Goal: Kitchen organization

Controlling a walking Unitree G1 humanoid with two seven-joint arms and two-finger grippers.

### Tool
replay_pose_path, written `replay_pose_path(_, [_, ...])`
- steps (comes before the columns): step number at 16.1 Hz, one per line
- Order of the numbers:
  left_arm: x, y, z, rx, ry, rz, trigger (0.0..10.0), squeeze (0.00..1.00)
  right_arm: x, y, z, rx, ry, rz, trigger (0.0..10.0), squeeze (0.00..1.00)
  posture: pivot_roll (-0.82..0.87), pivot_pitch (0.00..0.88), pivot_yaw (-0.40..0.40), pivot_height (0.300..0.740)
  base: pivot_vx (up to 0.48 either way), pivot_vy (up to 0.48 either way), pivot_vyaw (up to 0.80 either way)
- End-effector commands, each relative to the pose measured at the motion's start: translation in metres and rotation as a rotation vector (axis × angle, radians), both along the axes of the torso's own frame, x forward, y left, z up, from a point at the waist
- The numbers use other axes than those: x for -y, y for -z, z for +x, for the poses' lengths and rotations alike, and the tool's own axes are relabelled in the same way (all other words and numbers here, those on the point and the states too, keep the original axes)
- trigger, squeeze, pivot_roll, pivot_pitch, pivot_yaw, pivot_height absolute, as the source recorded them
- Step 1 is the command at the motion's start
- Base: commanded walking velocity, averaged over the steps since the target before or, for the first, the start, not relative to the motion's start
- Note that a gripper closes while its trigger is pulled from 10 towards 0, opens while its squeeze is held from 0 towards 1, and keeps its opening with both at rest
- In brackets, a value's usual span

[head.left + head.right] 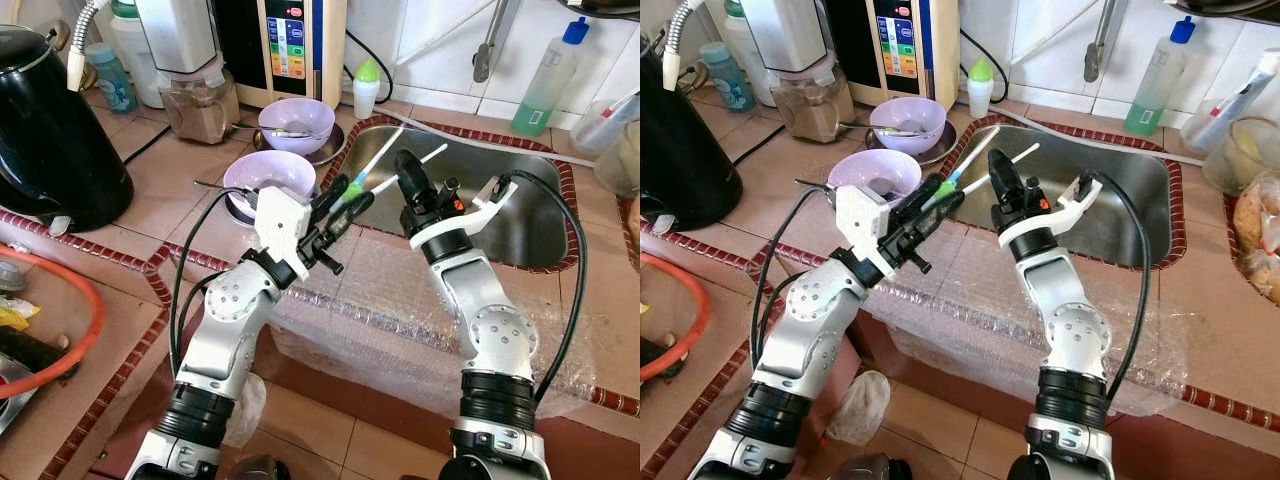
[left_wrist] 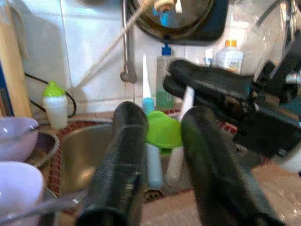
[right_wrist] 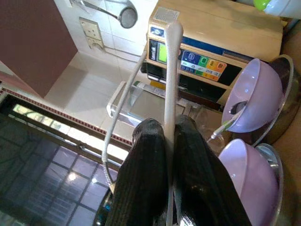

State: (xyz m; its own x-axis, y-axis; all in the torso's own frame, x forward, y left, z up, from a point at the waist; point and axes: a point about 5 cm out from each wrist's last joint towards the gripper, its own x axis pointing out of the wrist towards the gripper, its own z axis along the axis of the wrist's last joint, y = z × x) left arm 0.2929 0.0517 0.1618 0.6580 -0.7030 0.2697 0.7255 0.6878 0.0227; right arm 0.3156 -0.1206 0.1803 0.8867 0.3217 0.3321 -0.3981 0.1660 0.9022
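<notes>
Your left gripper (image 1: 345, 200) clamps green-handled utensil (image 2: 162, 132); right gripper (image 1: 408, 172) pinches white stick (image 3: 170, 70), both over sink's (image 1: 520, 225) left edge.

bowls (image 1: 270, 180) left of sink (image 1: 520, 215), kettle (image 1: 50, 130) far left

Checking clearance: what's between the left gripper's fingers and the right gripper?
In the left wrist view, a green and blue utensil and a white stick stand between the left gripper and the right gripper, over the sink.
</notes>
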Motion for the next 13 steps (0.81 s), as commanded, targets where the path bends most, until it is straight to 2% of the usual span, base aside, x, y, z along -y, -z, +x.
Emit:
replay_pose_path(1, [0.009, 0.005, -0.003, -0.012, 0.051, 0.037, 10.0, 1.00, -0.004, -0.005, 0.002, 0.017, -0.002, -0.033, 0.0, 0.00, -0.06, 0.000, 0.055, 0.740, 0.000, 0.000, 0.00])
replay_pose_path(3, [0.009, 0.006, -0.002, -0.006, 0.045, 0.061, 10.0, 1.00, 0.005, -0.009, 0.009, 0.021, 0.080, -0.116, 0.0, 0.00, -0.06, 0.000, 0.056, 0.740, 0.000, 0.000, 0.00])
replay_pose_path(6, [0.007, 0.005, -0.001, -0.005, 0.035, 0.079, 10.0, 1.00, 0.028, -0.016, 0.022, 0.027, 0.206, -0.182, 0.0, 0.00, -0.06, 0.006, 0.056, 0.740, 0.000, 0.000, 0.00])
replay_pose_path(8, [0.011, 0.001, -0.005, 0.004, 0.081, 0.103, 10.0, 1.00, 0.045, -0.020, 0.032, 0.029, 0.296, -0.252, 0.0, 0.00, -0.05, 0.009, 0.056, 0.740, 0.000, 0.000, 0.00])
replay_pose_path(11, [0.015, 0.002, -0.012, 0.032, 0.154, 0.155, 10.0, 1.00, 0.057, -0.022, 0.038, 0.030, 0.367, -0.334, 0.0, 0.00, -0.04, 0.011, 0.053, 0.740, 0.000, 0.000, 0.00])
replay_pose_path(13, [0.014, 0.004, -0.014, 0.039, 0.166, 0.178, 10.0, 1.00, 0.061, -0.020, 0.040, 0.032, 0.406, -0.403, 0.0, 0.00, -0.03, 0.010, 0.051, 0.740, 0.000, 0.000, 0.00])
